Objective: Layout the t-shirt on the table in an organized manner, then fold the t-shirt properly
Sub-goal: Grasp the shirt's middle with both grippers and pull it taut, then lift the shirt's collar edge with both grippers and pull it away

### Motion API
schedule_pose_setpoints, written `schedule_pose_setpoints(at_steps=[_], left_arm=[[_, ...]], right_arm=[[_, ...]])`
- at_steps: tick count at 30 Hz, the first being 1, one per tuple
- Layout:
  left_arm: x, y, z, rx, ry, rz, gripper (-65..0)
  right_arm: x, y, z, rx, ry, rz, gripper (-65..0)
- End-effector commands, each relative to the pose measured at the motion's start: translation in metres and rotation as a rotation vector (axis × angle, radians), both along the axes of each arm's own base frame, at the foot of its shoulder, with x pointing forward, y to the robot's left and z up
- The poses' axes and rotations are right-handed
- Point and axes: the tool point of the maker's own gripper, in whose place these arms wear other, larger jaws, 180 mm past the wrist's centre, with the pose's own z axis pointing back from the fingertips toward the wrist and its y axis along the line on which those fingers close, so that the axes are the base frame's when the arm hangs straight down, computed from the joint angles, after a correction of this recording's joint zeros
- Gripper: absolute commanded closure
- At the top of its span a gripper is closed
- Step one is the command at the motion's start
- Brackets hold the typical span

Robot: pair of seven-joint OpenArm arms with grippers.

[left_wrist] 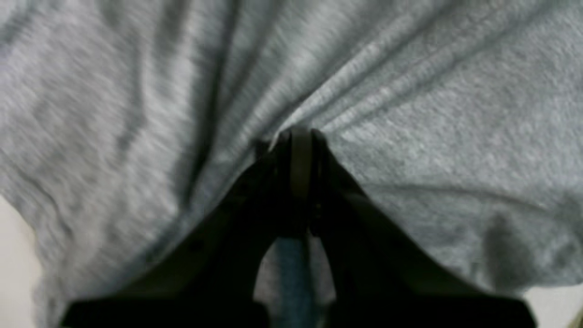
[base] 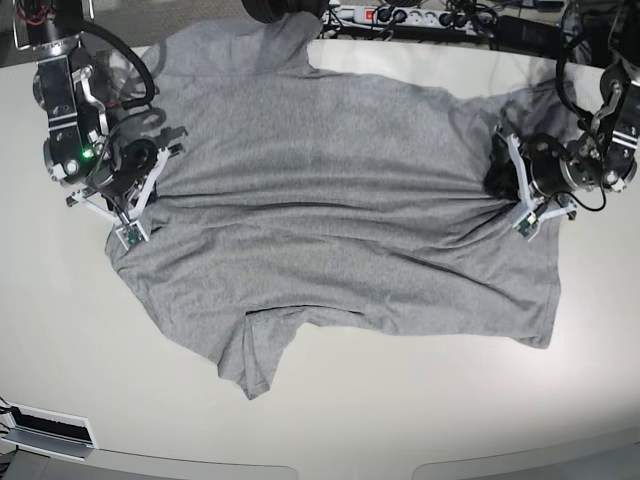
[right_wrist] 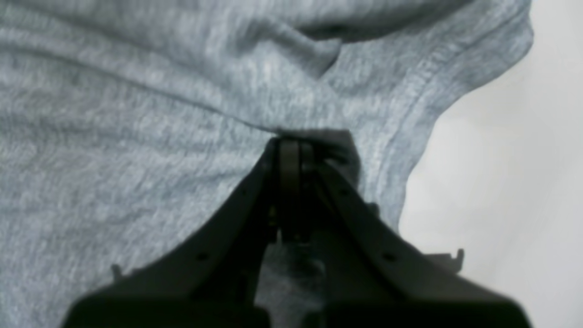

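Item: t-shirt [base: 330,200], heather-grey, short-sleeved. Lay spread across the middle of the table [base: 400,410], reaching from the left side to the right side of the base view. Cloth wrinkled, with long creases running sideways between the two arms and gathering into a fan of folds at the right. One sleeve pointed toward the near edge, left of centre; another part reached toward the far edge, upper left. No lettering showed on the upper face.

Item: table, off-white, glossy. Bare surface showed near, left and right of the shirt.

Item: left gripper [base: 505,190], at the right of the base view. Jaws pressed together and clamped on the t-shirt [left_wrist: 410,136]; in the left wrist view the left gripper [left_wrist: 298,136] pinched cloth from which creases radiated.

Item: right gripper [base: 152,185], at the left of the base view. Jaws together, clamped on the t-shirt [right_wrist: 136,159] near a stitched hem; the right gripper [right_wrist: 291,141] bit a fold of cloth, with the table [right_wrist: 501,205] showing just beside it.

Item: power strip [base: 385,15] and cables, at the far edge, blurred.
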Motion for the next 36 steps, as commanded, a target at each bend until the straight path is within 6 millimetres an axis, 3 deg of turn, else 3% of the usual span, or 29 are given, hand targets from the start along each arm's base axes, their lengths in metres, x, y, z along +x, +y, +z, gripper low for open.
schedule_pose_setpoints(at_steps=[1,6,11,14,22,28,33,36], left_arm=[[0.003,0.019,-0.004,0.074,0.015,0.021,0.0],[0.022,0.018,-0.005,0.031,0.013,0.036,0.0],[0.047,0.013,0.011,0.007,-0.030,0.028,0.0],[0.050,0.007,0.018,-0.013,-0.006,-0.011,0.0],[0.058,0.006,0.055,-0.109,0.068,0.006,0.0],[0.054,0.008,0.100,-0.228,0.081,0.018,0.0],[0.053,0.032,0.129,-0.370,0.042,0.165,0.0],[0.045,0.053,0.146,-0.477,0.009,0.279,0.0]], right_arm=[[-0.005,-0.018,-0.007,-0.058,0.050,-0.016,0.0],[0.009,-0.029,-0.019,-0.048,0.086,-0.039,0.0],[0.043,-0.032,-0.001,-0.054,0.034,-0.048,0.0],[0.057,-0.033,0.010,-0.064,0.034,-0.039,0.0],[0.064,-0.003,0.035,0.109,0.077,0.055,0.0],[0.055,0.010,0.077,0.215,0.017,0.151,0.0],[0.023,0.025,0.100,0.281,-0.048,0.222,0.0],[0.002,0.023,0.108,0.331,-0.068,0.189,0.0]])
